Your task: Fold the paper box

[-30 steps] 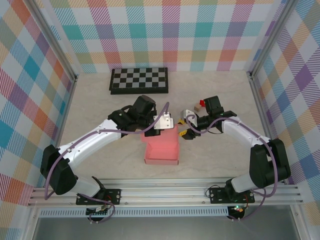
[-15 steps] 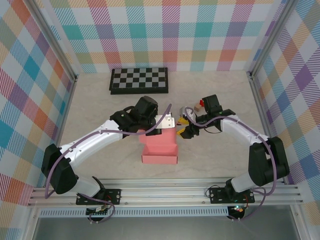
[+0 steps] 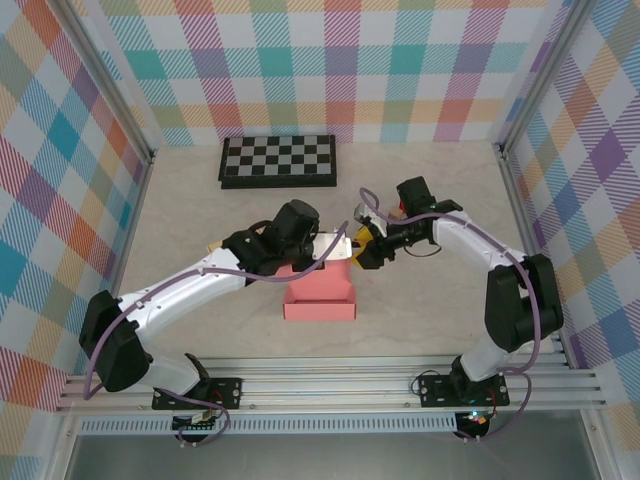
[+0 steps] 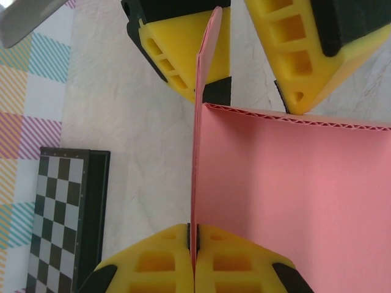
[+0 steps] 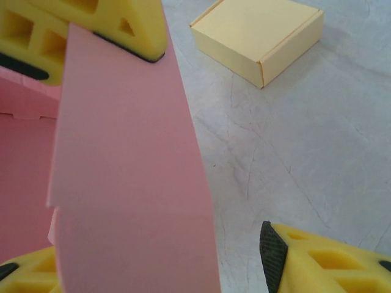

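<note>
Over the table [image 3: 430,300], left tool [image 4: 193,243] clamps the paper box [image 3: 320,291]; right tool [image 3: 362,249] seemingly gapes beside it.

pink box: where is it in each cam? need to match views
Top external: pink box centre, between the arms.
Left wrist: right half, upright flap pinched in left gripper.
Right wrist: left half, flap running top to bottom.
Landmark: chessboard, far edge in top external, lower left in left wrist.

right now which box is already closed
The yellow box, shut and untouched; the pink box is open, a flap pinched in the left gripper.
</note>
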